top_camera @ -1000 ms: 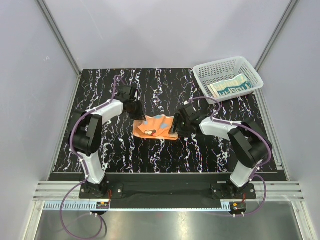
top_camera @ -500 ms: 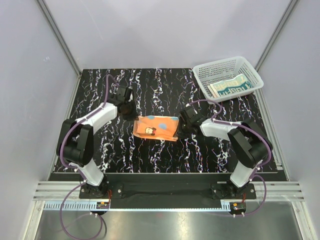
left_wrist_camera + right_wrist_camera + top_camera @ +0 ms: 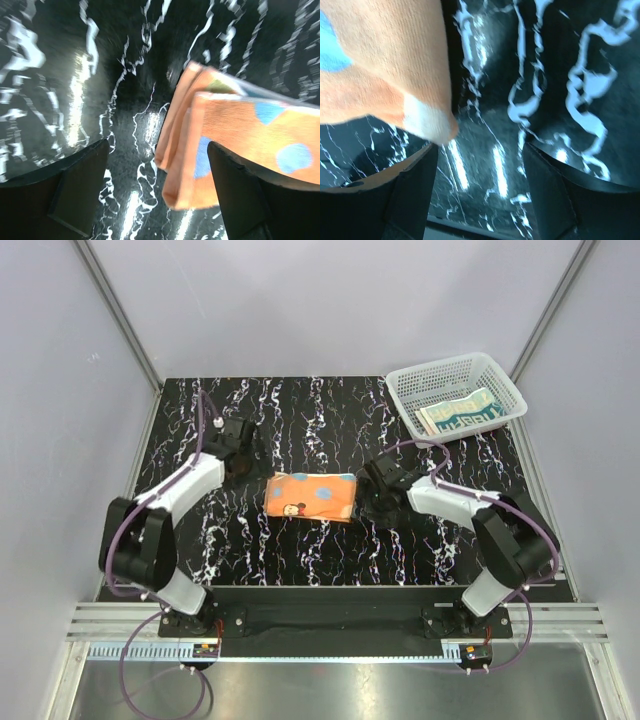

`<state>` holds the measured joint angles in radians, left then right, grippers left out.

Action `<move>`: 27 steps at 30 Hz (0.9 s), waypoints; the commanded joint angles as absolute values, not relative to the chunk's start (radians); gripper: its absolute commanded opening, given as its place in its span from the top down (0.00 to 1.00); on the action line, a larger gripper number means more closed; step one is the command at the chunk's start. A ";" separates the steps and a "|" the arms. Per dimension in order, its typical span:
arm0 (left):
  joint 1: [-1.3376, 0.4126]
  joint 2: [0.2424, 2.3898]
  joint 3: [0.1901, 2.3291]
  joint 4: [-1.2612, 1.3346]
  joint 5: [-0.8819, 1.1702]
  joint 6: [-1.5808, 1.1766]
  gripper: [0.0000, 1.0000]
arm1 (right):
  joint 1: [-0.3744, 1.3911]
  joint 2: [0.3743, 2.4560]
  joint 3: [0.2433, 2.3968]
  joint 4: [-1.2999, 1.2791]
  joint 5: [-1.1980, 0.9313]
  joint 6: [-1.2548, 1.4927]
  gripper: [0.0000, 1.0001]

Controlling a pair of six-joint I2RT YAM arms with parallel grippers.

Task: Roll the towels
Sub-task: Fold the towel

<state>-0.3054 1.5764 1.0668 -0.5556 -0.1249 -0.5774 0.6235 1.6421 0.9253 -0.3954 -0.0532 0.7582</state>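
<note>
The orange towel [image 3: 310,497] with blue dots lies folded flat on the black marbled table [image 3: 300,420]. My left gripper [image 3: 250,448] stands open just off the towel's left end. In the left wrist view the folded orange towel [image 3: 225,130] has its corner reaching between the spread fingers [image 3: 75,195], unclamped. My right gripper [image 3: 364,492] is open at the towel's right end. The right wrist view shows the orange towel's corner [image 3: 385,65] in front of my open gripper [image 3: 480,190]. The cream towel [image 3: 460,412] with teal lettering lies in the basket.
A white mesh basket [image 3: 430,380] stands at the table's back right corner. Grey walls enclose the table on three sides. Both arm bases sit on the rail at the near edge.
The left gripper has opened and let go of the orange towel, which now lies flatter. The left gripper has drawn back to the upper left, and the right gripper has eased off slightly.
</note>
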 commanded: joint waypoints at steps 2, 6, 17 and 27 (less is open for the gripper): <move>-0.319 1.425 1.157 -0.574 -0.198 -0.589 0.19 | 0.624 1.522 0.939 -0.506 -0.006 0.721 0.25; -0.370 1.362 1.103 -0.477 -0.024 -0.592 0.30 | 0.624 1.438 0.928 -0.431 -0.035 0.707 0.38; -0.456 1.528 0.801 -0.012 0.348 -0.698 0.65 | 0.552 1.667 0.942 -0.103 -0.328 0.730 0.83; -0.370 1.648 0.865 -0.216 0.130 -0.681 0.76 | 0.439 1.779 0.816 -0.063 -0.360 0.801 0.87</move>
